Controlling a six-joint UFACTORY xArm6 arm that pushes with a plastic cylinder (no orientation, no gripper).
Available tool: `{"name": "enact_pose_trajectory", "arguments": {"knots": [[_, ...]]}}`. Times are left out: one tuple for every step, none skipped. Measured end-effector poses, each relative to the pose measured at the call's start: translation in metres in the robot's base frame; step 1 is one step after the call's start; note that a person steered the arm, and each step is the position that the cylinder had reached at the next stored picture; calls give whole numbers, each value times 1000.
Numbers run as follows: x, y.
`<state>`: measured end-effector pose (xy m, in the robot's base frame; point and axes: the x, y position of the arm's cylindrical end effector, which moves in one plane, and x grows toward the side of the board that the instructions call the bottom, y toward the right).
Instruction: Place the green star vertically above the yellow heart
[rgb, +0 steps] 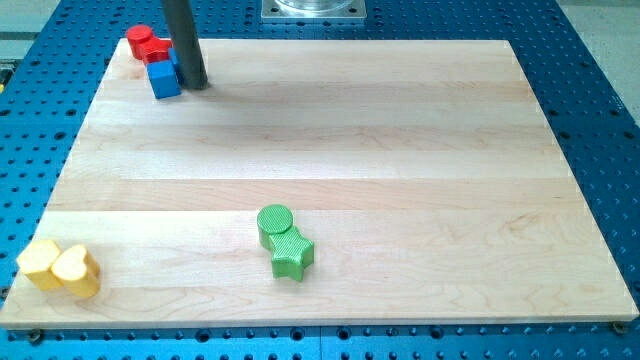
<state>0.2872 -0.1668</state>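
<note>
The green star (292, 256) lies near the view's bottom, left of centre, touching a green cylinder (274, 223) just above it. The yellow heart (77, 270) sits at the bottom left corner, touching another yellow block (40, 263) on its left. My tip (195, 84) is at the top left of the board, right beside a blue block (164, 77) and far from the green star and the yellow heart.
A red block (146, 43) sits at the top left corner, touching the blue block. The wooden board (400, 150) lies on a blue perforated table. A metal mount (313, 9) is at the top edge.
</note>
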Motion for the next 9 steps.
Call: {"name": "enact_pose_trajectory", "arguments": {"knots": [[27,19],[64,69],[122,152],[174,212],[239,237],[272,213],[276,170],[276,136],[281,141]]}}
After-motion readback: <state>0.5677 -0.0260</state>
